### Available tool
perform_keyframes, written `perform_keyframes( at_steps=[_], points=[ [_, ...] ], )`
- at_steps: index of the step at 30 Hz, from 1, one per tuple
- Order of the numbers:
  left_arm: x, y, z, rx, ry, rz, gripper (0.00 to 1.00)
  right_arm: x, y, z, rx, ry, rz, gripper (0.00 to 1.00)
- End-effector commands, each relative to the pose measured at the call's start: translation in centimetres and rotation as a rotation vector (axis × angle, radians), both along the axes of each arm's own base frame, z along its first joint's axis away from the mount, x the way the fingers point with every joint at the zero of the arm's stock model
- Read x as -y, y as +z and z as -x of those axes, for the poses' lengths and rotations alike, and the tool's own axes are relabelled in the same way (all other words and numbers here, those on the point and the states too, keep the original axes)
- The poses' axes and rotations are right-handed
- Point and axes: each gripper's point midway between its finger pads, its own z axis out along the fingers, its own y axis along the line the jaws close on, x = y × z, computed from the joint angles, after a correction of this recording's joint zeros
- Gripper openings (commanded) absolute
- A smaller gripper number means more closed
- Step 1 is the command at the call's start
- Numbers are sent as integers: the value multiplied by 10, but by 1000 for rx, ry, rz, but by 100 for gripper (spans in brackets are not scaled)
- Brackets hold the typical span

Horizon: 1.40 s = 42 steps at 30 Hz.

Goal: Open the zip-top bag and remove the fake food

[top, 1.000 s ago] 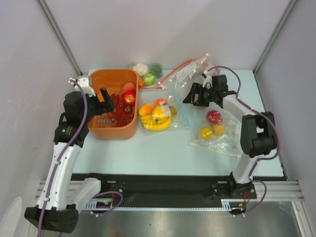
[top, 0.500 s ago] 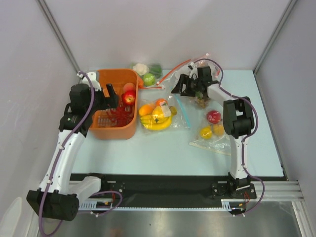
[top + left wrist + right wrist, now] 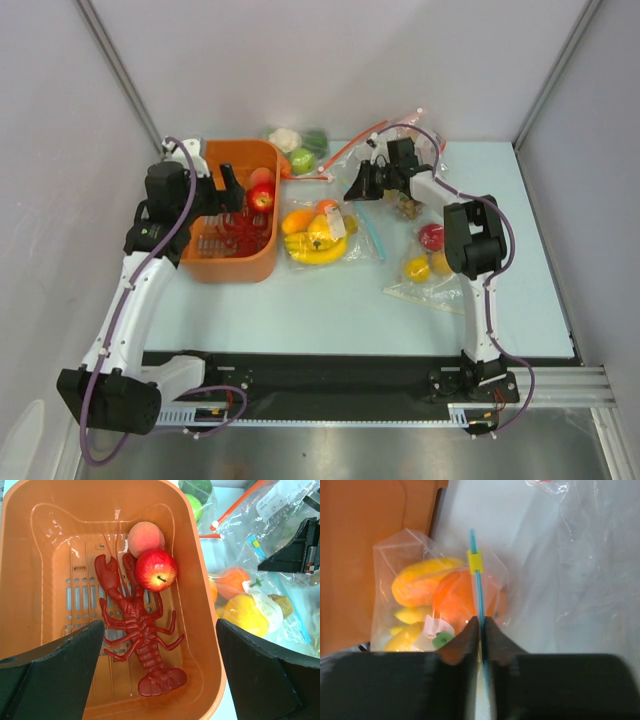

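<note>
We swing the right gripper (image 3: 358, 188) across from the near right to the far end of the clear crinkly zip-top bag (image 3: 340, 238). Its jaws are now pinched tight on the teal-blue zip strip (image 3: 474, 587), with the small yellow slider (image 3: 475, 561) just ahead of the fingertips. The plastic fake food (image 3: 427, 592), yellow and orange fruits, sits inside the bag beyond them. Our left gripper (image 3: 159, 630) hangs spread wide above the orange plastic basket (image 3: 200, 595). We judge that opening has only begun and emptying is all still to do.
</note>
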Motion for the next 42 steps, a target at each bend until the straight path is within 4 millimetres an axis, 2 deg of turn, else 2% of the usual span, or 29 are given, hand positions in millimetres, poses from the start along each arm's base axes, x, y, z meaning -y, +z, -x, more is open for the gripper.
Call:
perform_keyframes(
  at_steps=[1,2,7,9,12,13,15,16,19,20,22,23,28,35,39,42],
  points=[
    [7,32,-6,98,-47,-1,100,-5,10,7,8,48,-32,6],
    [8,33,-6,101,-51,-2,100,-6,14,8,14,54,-38,0],
    [15,42,-6,128,-104,-10,100,-6,57,8,91,68,-62,0],
    [24,45,-5,142,-163,3,100,-6,84,14,129,86,-77,0],
    [43,52,-1,165,-274,28,100,-5,110,23,172,116,-87,0],
    [49,54,-2,177,-310,39,100,-3,124,29,184,122,-90,0],
    [64,57,2,185,-388,65,100,-2,135,41,187,152,-94,0],
    [71,58,2,189,-415,73,100,-1,148,49,200,169,-107,0],
    [93,59,4,195,-508,98,100,0,160,69,189,213,-129,0],
    [100,58,5,193,-532,101,100,2,172,77,207,224,-138,0],
    [119,59,9,201,-592,114,100,2,180,92,191,254,-157,0],
    [126,55,7,192,-611,118,100,4,190,100,208,267,-165,0],
    [171,53,9,208,-719,160,100,10,203,134,171,332,-186,0],
    [199,50,8,222,-772,191,100,15,213,164,143,393,-211,0],
    [214,58,14,258,-816,232,100,17,212,176,124,401,-214,0],
    [225,50,18,234,-851,266,99,17,216,183,122,412,-223,0]
  ],
)
